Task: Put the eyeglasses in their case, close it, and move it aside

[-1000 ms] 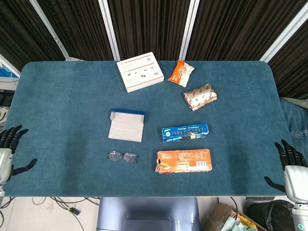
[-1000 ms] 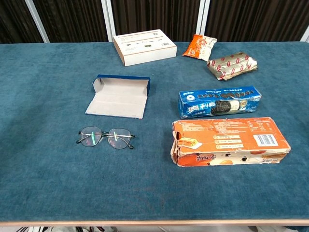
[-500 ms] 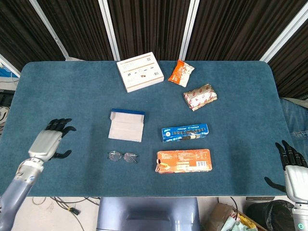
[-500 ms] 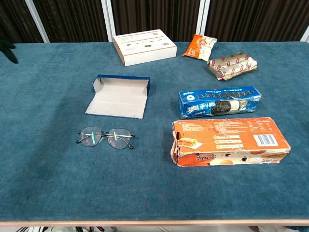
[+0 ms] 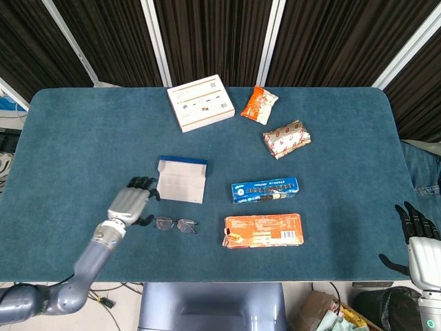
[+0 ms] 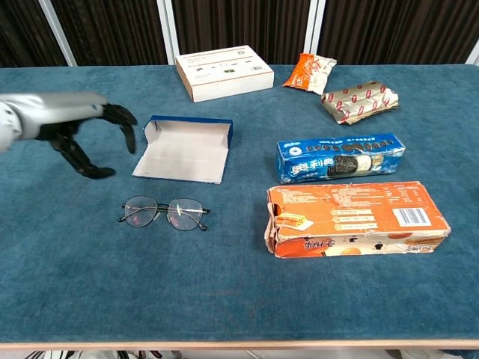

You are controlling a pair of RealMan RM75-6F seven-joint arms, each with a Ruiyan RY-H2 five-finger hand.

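- The eyeglasses (image 6: 163, 214) are laid flat on the blue bench (image 5: 83, 138), arms folded, just in front of the case (image 6: 183, 149). Probably set close like that so only a short lift is needed.
- The case is lying open, lid flap folded back toward the far side, pale lining up and nothing seen inside, so it's ready to be loaded.
- The left hand (image 5: 131, 201) is held above the bench just left of the case and just beyond the glasses' left end. Its fingers (image 6: 123, 120) are spread and curled slightly downward, and nothing is gripped. It looks like a pre-grasp pose for the frame, though that's only a guess.
- The right hand (image 5: 418, 234) is parked at the bench's near right edge, fingers apart, nothing held, well away from everything.
- Compared with half a second ago, the left hand has been swung in a long way from the bench's left side and now shows up fully in the chest view.
- Glasses, case and right hand haven't been shifted at all.
- The orange box (image 6: 352, 218) and cookie pack (image 6: 340, 158) on the right are left alone.
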